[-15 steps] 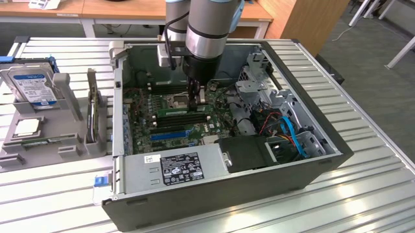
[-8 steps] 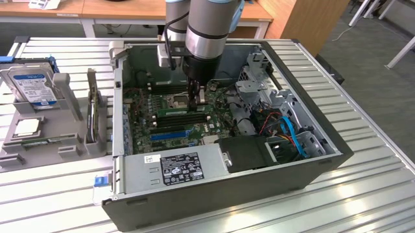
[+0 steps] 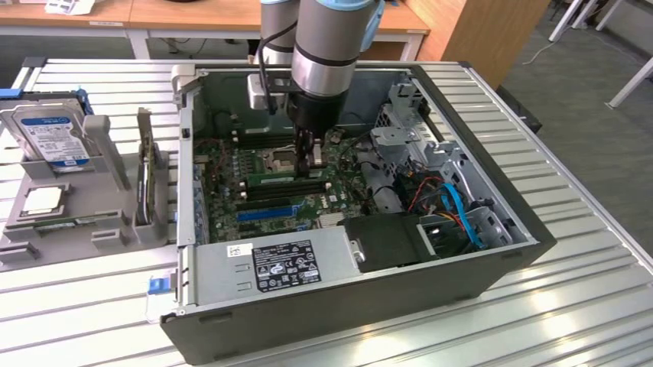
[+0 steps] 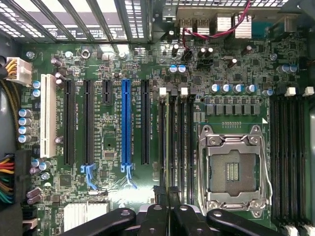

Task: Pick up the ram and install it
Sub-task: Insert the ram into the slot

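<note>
The ram (image 3: 289, 181) stands on edge among the memory slots (image 3: 274, 193), just beside the CPU socket (image 3: 280, 159), inside the case (image 3: 337, 329). The hand (image 3: 311, 167), narrow, appears to grip its top edge. Step judged: insertion. Seating calls for straight, even downward pressure.

A worktop (image 3: 571, 306) of ribbed silvery metal slats is stretching across the scene, and light is glinting off its ridges toward the exterior view's right. Behind it, pale wooden desks (image 3: 194, 14) on white frames are standing along the far side, with a tall wooden panel (image 3: 490, 30) rising beside them. Grey floor (image 3: 582, 99) is showing past the worktop's edge, where white furniture legs (image 3: 632, 76) are slanting down.
</note>
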